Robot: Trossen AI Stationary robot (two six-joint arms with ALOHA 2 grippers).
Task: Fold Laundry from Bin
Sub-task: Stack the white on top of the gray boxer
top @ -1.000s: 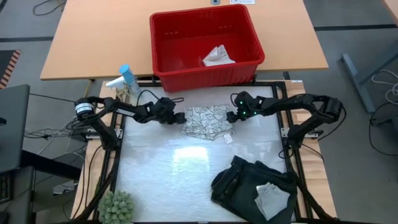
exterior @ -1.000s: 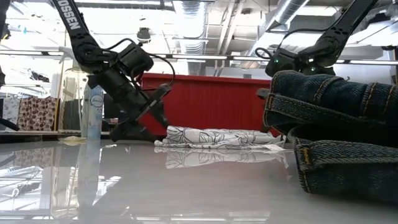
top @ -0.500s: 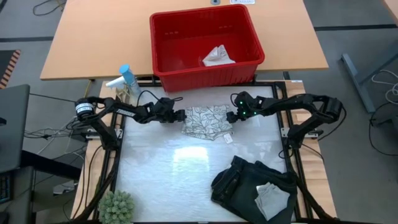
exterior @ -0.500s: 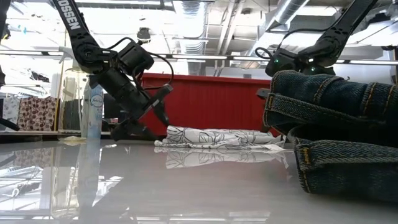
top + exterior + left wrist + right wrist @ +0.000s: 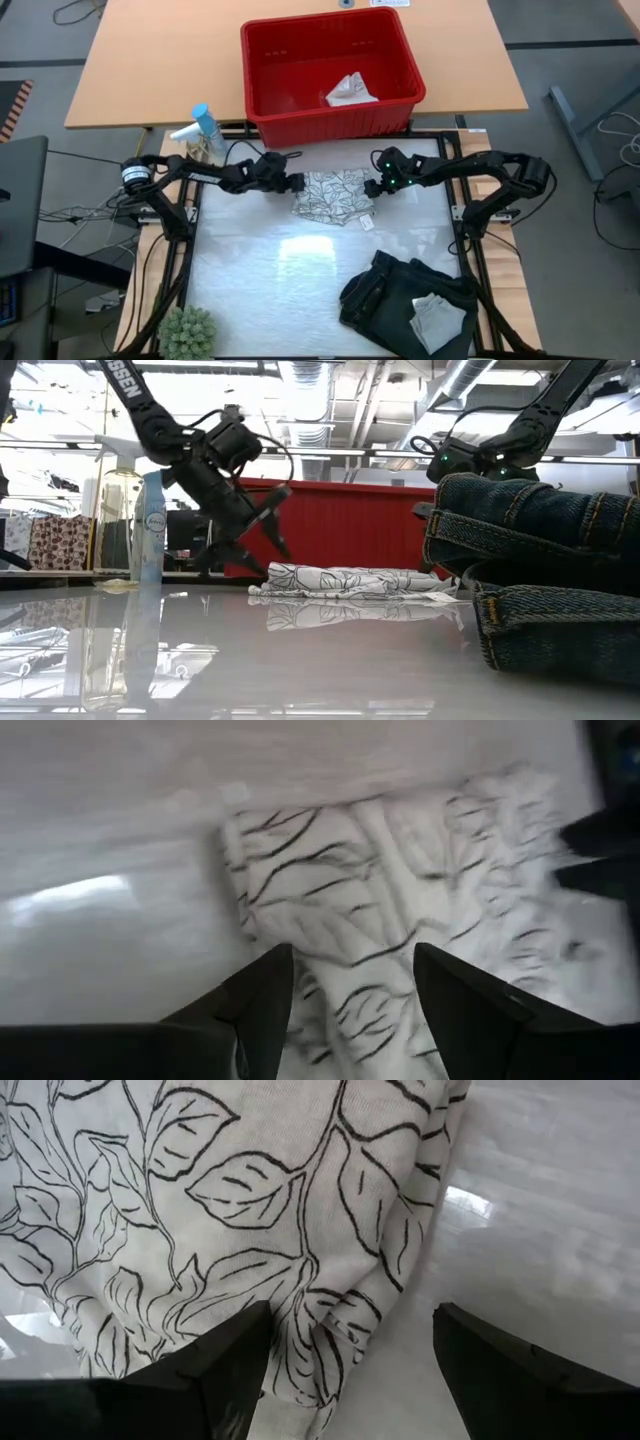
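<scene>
The left pincer [image 5: 262, 525], open and empty, has been lifted off the leaf-patterned cloth [image 5: 334, 193]; the right pincer [image 5: 372, 186], wide open, is poised at its other edge.

Glossy white table [image 5: 290, 270], dark frame at edges. Lying on it: leaf-patterned cloth [image 5: 334, 195], folded flat, toward the far edge at centre; dark garment [image 5: 395, 295], bunched at the near right corner. Red bin [image 5: 332, 118] rests at the far edge, partly on the tan table [image 5: 150, 70] behind.
</scene>
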